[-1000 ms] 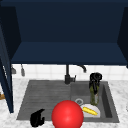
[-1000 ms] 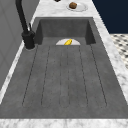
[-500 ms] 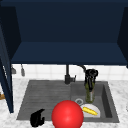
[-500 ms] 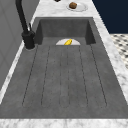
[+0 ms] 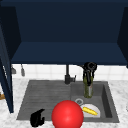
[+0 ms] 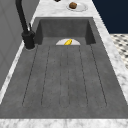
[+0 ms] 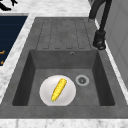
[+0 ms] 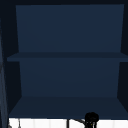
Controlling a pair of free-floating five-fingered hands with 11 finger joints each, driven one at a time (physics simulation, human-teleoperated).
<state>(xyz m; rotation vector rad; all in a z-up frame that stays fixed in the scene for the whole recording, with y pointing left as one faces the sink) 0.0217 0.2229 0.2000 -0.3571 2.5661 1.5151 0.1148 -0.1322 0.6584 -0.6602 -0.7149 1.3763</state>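
My right hand [image 5: 89, 68] is shut on the top of a green bottle [image 5: 88, 87], which hangs upright over the sink basin [image 5: 106, 100], just right of the black faucet [image 5: 67, 77]. The same hand shows at the bottom edge of the upper view [image 8: 91, 117], below the cabinet's lowest shelf. In the basin lies a white plate [image 7: 45, 96] with a yellow corn cob [image 7: 59, 89] on it. My left hand [image 5: 37, 118] hovers open at the sink's front left corner, holding nothing; it also shows in the right side view [image 7: 5, 5].
A large red ball [image 5: 67, 115] shows in front of the sink in the front view. The open navy wall cabinet [image 8: 67, 55] has bare shelves. Left of the basin lies a ribbed draining board [image 6: 65, 75]. On the far counter, a small plate carries a brown item [image 6: 73, 5].
My right hand has risen and shifted slightly left, lifting the green bottle higher. The left hand, ball and plate have not moved.
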